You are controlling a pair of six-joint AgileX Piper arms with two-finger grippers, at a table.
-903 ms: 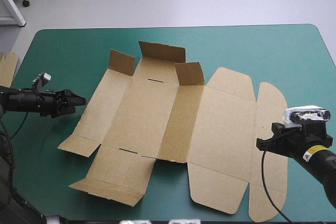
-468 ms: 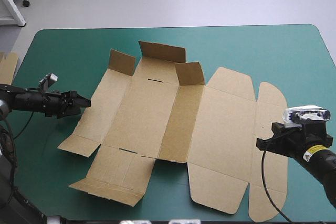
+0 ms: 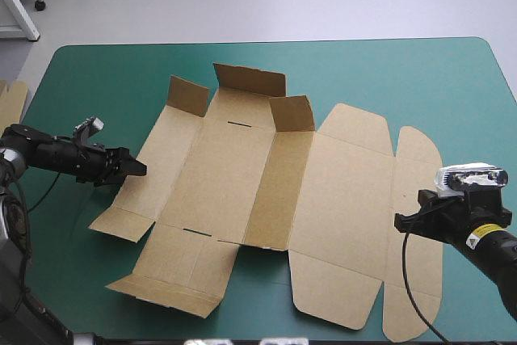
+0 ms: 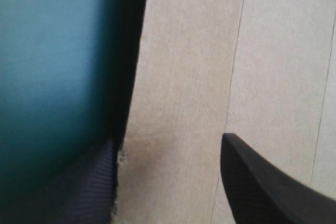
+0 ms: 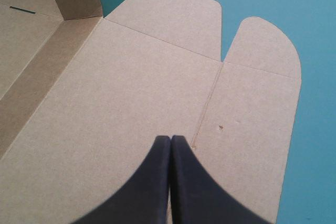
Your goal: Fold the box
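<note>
While the box (image 3: 266, 199) lies as a cut brown sheet spread across the middle of the teal-green surface (image 3: 97, 78), only three small flaps (image 3: 249, 80) at its far side stand up, so I judge the fold barely begun. My left hand (image 3: 133, 167) is at the sheet's left edge with its black fingers (image 4: 252, 182) standing apart. One finger is over the board and the other is at the edge itself. My right hand (image 3: 408, 220) is closed to a single point over the right part of the sheet, gripping nothing.

What worries me is the left side. If the outer finger meets the edge instead of slipping beneath it, it will shove the loose sheet sideways towards the right. I see nothing clearly pinning the board down. A pinch taken away from the scored line could also bend the panel in the wrong place.

From the left wrist view I cannot tell whether that outer finger is under the board or just beside it, as a dark shadow runs along the edge there. The right hand does not touch the board but hangs above it. In the high view the right arm covers part of the sheet's right edge. A spare board (image 3: 10, 107) at the surface's left edge is cut off.
</note>
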